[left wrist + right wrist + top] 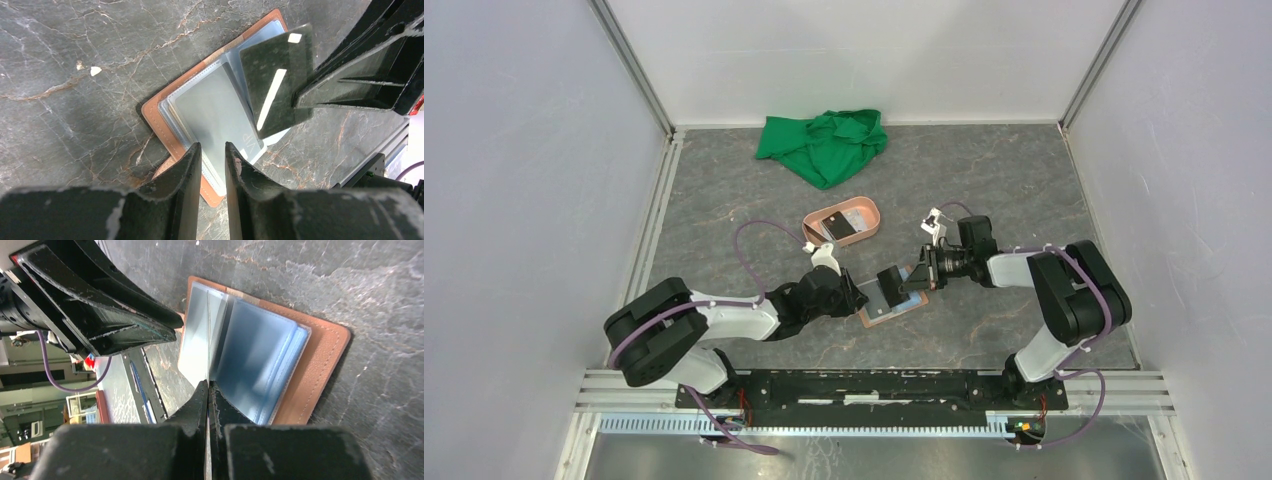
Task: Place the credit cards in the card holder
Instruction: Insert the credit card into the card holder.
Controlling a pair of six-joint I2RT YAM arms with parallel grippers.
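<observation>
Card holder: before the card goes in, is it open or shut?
Open: the card holder lies spread flat on the table, brown cover down, clear sleeves fanned up.

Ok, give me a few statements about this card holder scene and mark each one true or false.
1. The right gripper is pinching a dark card. True.
2. The card holder is folded shut. False: it lies open on the table, with its clear sleeves showing.
3. The pink tray is empty. False: another dark card lies in it.
4. A green cloth lies at the far side of the table. True.
</observation>
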